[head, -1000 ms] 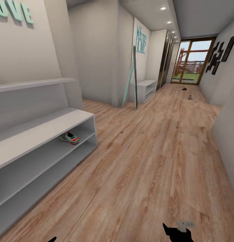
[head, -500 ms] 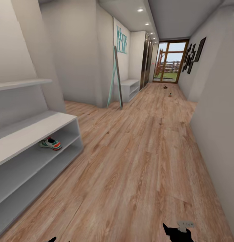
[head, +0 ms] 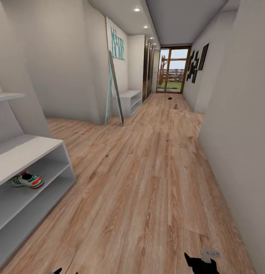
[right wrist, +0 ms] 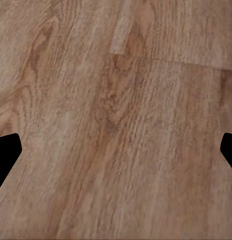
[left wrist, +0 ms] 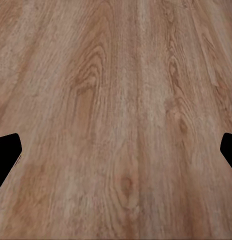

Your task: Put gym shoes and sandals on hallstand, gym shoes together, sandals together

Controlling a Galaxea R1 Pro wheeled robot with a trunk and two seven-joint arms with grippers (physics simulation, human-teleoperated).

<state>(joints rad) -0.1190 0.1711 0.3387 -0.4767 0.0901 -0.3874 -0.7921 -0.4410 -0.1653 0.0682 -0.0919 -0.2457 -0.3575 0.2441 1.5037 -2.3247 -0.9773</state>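
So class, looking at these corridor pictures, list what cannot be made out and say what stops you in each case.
- Small dark things on the far corridor floor, head view: too small to identify.
- Hallstand, head view: its left part is cut off by the picture's edge.
- Right gripper, head view: cropped by the bottom edge.
- Teal wall lettering: too blurred to read.

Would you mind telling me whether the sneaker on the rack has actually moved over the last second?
No. The sneaker still lies on the same shelf of the shoe rack, near its open end; both slid left together, so the camera turned.
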